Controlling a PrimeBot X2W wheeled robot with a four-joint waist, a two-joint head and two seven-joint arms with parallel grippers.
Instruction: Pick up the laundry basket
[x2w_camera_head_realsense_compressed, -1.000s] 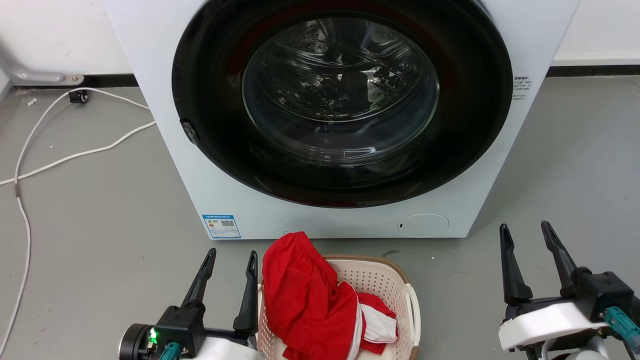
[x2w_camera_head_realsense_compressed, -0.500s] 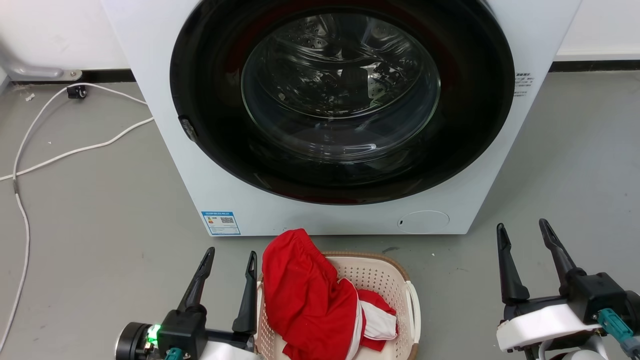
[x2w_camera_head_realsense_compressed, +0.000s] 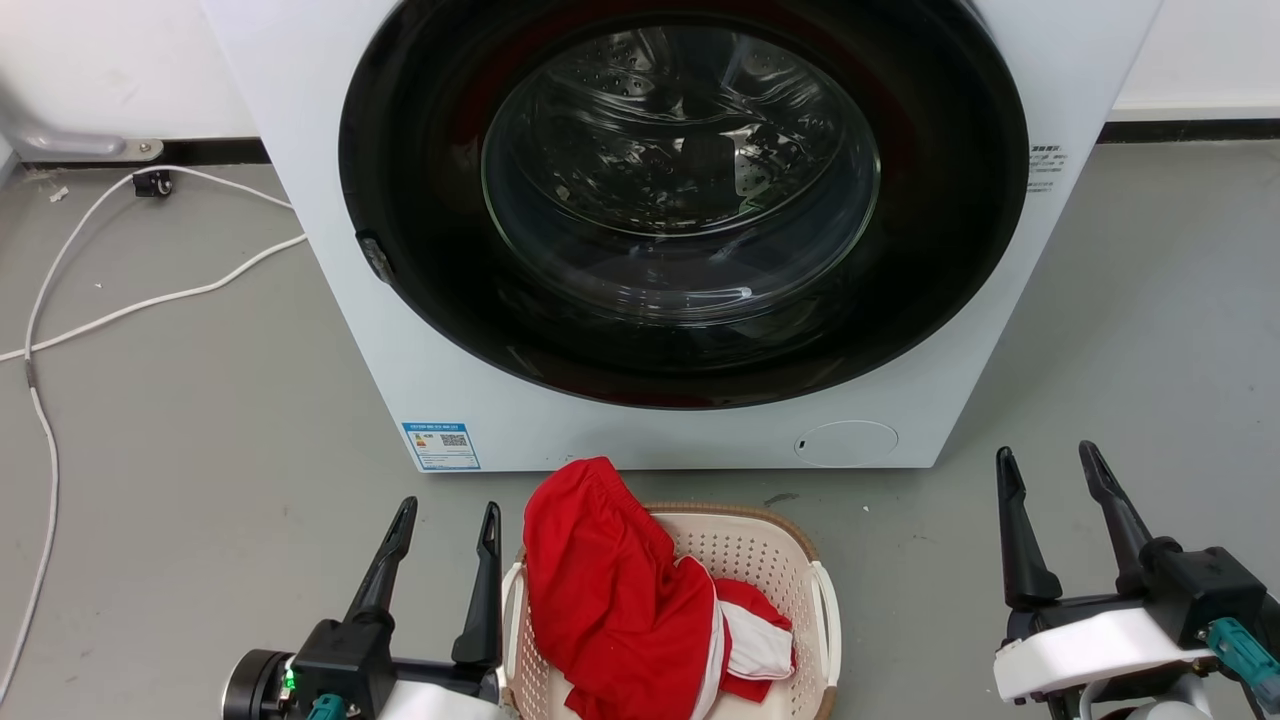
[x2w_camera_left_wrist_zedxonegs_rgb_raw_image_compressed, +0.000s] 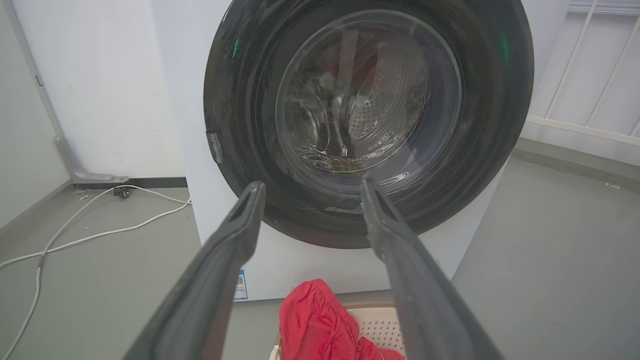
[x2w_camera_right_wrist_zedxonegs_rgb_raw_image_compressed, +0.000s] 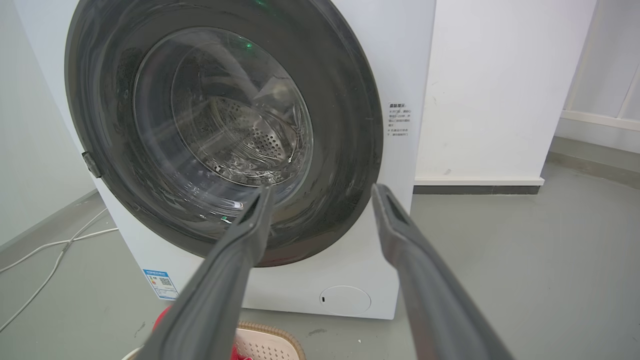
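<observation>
The cream laundry basket (x2w_camera_head_realsense_compressed: 765, 555) with a brown rim and white side handles sits on the floor in front of the washer, at the bottom middle of the head view. A red garment (x2w_camera_head_realsense_compressed: 610, 590) lies heaped in it and over its left rim. My left gripper (x2w_camera_head_realsense_compressed: 447, 518) stands open just left of the basket's left handle, holding nothing. Well to the right of the basket, my right gripper (x2w_camera_head_realsense_compressed: 1045, 460) is open and empty too. The left wrist view catches the basket (x2w_camera_left_wrist_zedxonegs_rgb_raw_image_compressed: 375, 327) low between its fingers, and the right wrist view shows its rim (x2w_camera_right_wrist_zedxonegs_rgb_raw_image_compressed: 272, 335) at the bottom.
A white front-loading washer (x2w_camera_head_realsense_compressed: 680, 230) with a shut round glass door stands right behind the basket. White cables (x2w_camera_head_realsense_compressed: 150, 300) trail over the grey floor at the left. Bare floor lies on both sides of the basket.
My left gripper has pulled slightly left and down, away from the basket's left rim, baring the white handle. The head camera shifted a little early on. The right gripper barely moved.
</observation>
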